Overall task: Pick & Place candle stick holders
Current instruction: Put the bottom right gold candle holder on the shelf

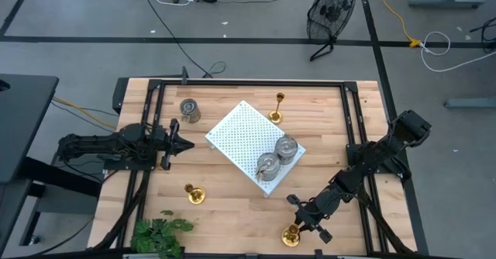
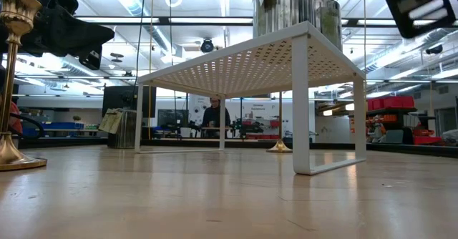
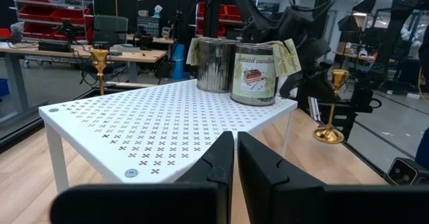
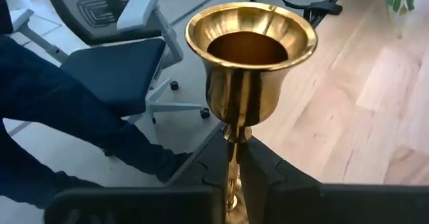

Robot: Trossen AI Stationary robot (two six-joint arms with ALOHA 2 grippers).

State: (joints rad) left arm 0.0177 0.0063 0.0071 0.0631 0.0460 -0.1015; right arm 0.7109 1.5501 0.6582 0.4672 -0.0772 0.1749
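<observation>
So the wooden table (image 1: pixel 232 205) has the white perforated stand (image 1: pixel 244 135) sitting roughly in the middle, turned at an angle, and two squat silver-grey holders (image 1: pixel 277 157) are already parked on its corner nearest the right arm, touching each other; in the left wrist view one has a label with a cake picture on it. A third silver-grey holder (image 1: pixel 189 109) sits on bare wood near the far left of the table, well apart from the stand. Brass ones: one brass holder (image 1: pixel 277 108) stands upright near the far edge, another brass candlestick (image 1: pixel 194 194) is near the front left by the green plant (image 1: pixel 159 234). The left gripper (image 1: pixel 188 143) hangs just beside the stand's left corner, fingers pinched together on nothing. The right gripper (image 1: pixel 298 222) is at the front right, clamped on the thin stem of the third brass holder (image 4: pixel 249 63), cup up, right below the bell. My worry: that stem is skinny and slick, so the piece could swing or slide in the pinch during a lift. It's also top-heavy, so setting it down tilted could tip it, maybe into the two on the stand.
</observation>
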